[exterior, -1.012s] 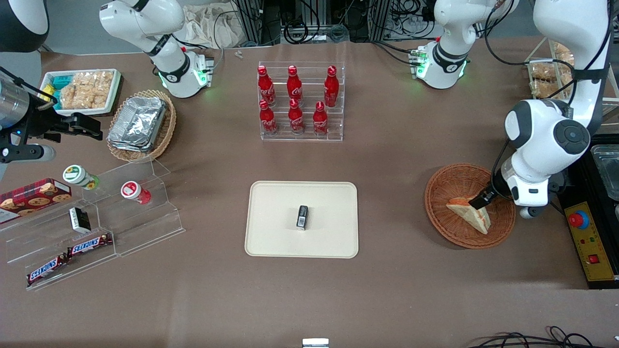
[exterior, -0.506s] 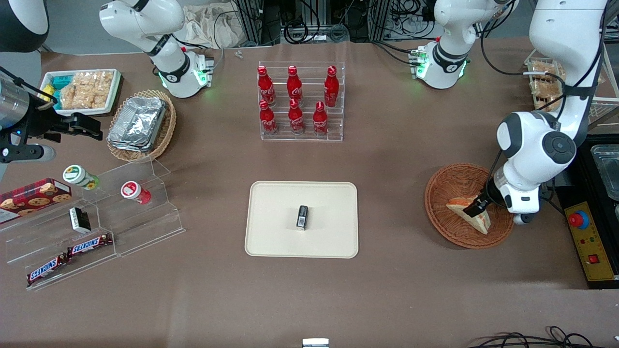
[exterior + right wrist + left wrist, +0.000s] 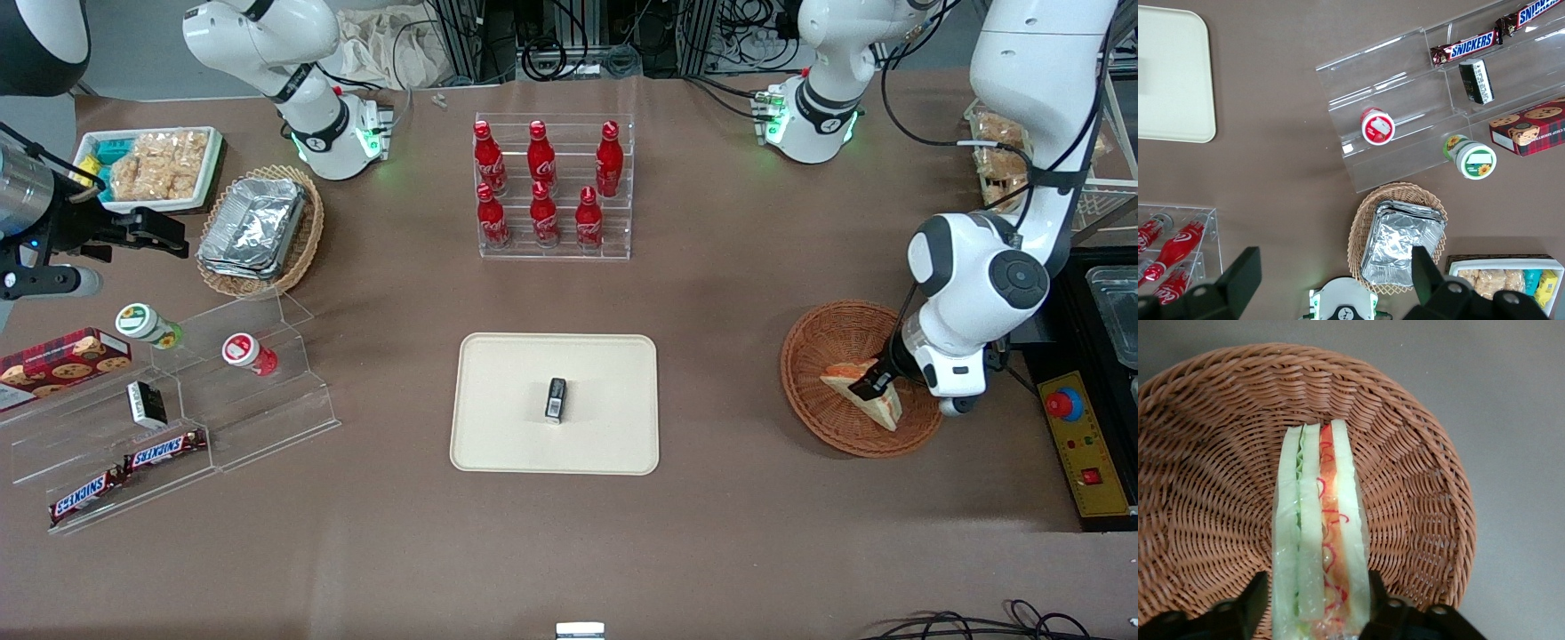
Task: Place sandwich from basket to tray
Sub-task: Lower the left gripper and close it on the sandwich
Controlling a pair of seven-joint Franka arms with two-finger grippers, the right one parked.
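**Gripper straddling sandwich in basket — grasp stage**

We see the sandwich (image 3: 1319, 533) standing on edge in the reddish-brown basket (image 3: 831, 333), still resting on the weave, at the working arm's end of the table. White bread outside, green layer on one side, orange-red on the other.

The gripper (image 3: 867, 385) is down in the basket with one finger on each bread face. In the wrist view the fingers (image 3: 1250, 607) flank the wedge near its middle, spread apart — they look to be at or just beside the bread, but we cannot tell whether they press it yet. We judge it open, closing not done.

The tray (image 3: 498, 356) sits mid-table, well apart from the basket, with a small dark packet (image 3: 556, 397) lying near its middle.

Risks from here:
- Soft bread — squeezing too hard could crush it or push filling out.
- The grip is near the middle only, so the wedge could pivot or droop on lift and slip free.
- The basket is light; a fingertip snagging the weave could drag it along.
- At the drop, the sandwich could land on the packet and tip — bare tray beside it looks safer.
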